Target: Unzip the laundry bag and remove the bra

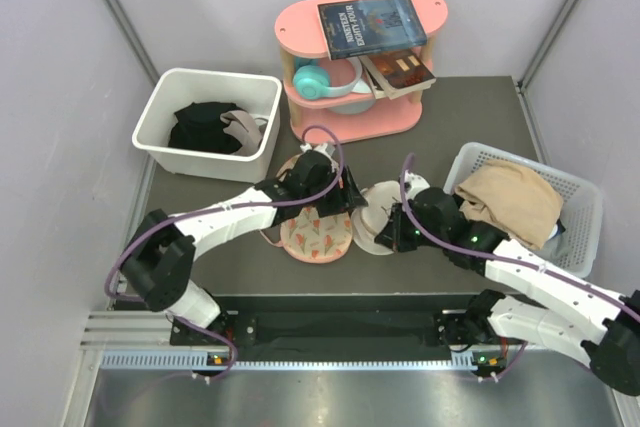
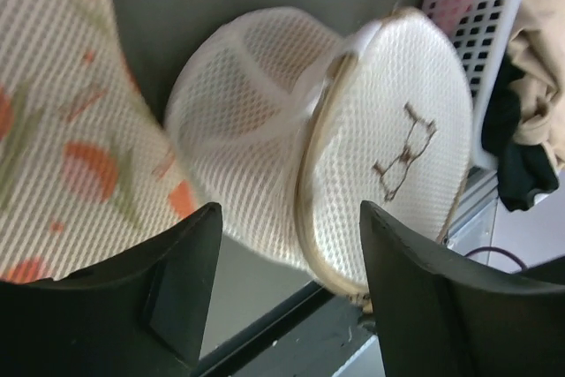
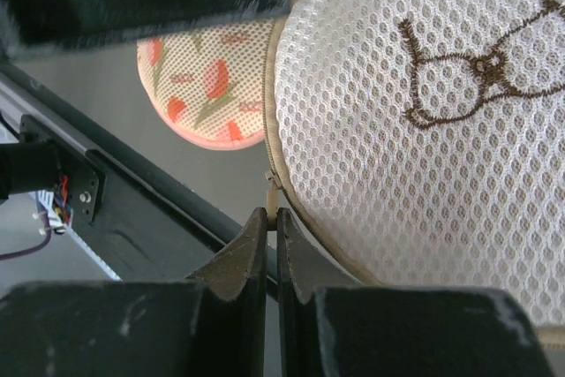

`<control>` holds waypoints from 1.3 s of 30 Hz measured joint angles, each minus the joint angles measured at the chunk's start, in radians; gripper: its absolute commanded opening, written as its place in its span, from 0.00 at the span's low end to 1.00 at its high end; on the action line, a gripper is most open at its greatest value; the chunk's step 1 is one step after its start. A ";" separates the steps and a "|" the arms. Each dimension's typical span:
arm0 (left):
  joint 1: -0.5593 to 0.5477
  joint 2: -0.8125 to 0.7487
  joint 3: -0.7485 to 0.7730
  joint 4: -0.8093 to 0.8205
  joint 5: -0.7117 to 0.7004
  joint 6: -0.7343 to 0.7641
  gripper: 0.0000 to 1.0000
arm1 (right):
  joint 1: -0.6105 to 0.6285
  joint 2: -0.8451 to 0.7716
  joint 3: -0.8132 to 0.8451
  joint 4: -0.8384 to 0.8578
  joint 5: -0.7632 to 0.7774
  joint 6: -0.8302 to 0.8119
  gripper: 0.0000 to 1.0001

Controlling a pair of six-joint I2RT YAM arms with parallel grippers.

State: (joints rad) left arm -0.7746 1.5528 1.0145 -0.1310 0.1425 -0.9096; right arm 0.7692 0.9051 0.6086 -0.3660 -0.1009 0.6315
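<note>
The laundry bag is a cream-white mesh pouch in the middle of the dark mat, with a brown embroidered bra outline on one face. My right gripper is shut on the small pale zip pull at the bag's tan rim. My left gripper is open, its fingers astride the bag's left edge without closing on it. In the top view the left gripper is at the bag's left side and the right gripper at its near side. The mustard-yellow bra is hidden.
A pink floral flat piece lies just left of the bag. A white basket with a beige garment stands at the right. A white bin with black clothes is at the back left. A pink shelf with books is behind.
</note>
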 measured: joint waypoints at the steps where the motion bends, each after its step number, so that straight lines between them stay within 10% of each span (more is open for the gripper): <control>1: 0.000 -0.023 -0.028 -0.008 -0.006 -0.016 0.70 | 0.000 0.014 0.000 0.013 -0.008 0.000 0.00; 15: -0.034 -0.224 -0.237 0.027 -0.028 -0.224 0.68 | 0.005 0.118 0.000 0.154 -0.097 0.000 0.00; 21: -0.045 -0.154 -0.235 0.086 -0.020 -0.245 0.48 | 0.013 0.117 0.000 0.177 -0.109 -0.003 0.00; 26: -0.045 -0.128 -0.228 0.088 -0.020 -0.257 0.00 | 0.016 0.111 0.000 0.180 -0.111 -0.003 0.00; 39: -0.046 -0.123 -0.212 0.099 -0.042 -0.254 0.00 | 0.019 0.109 0.000 0.160 -0.108 -0.002 0.00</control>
State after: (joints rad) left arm -0.8207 1.4296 0.8021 -0.0319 0.1001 -1.1637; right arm 0.7883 1.0142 0.6090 -0.2058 -0.2089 0.6300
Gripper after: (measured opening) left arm 0.023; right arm 0.035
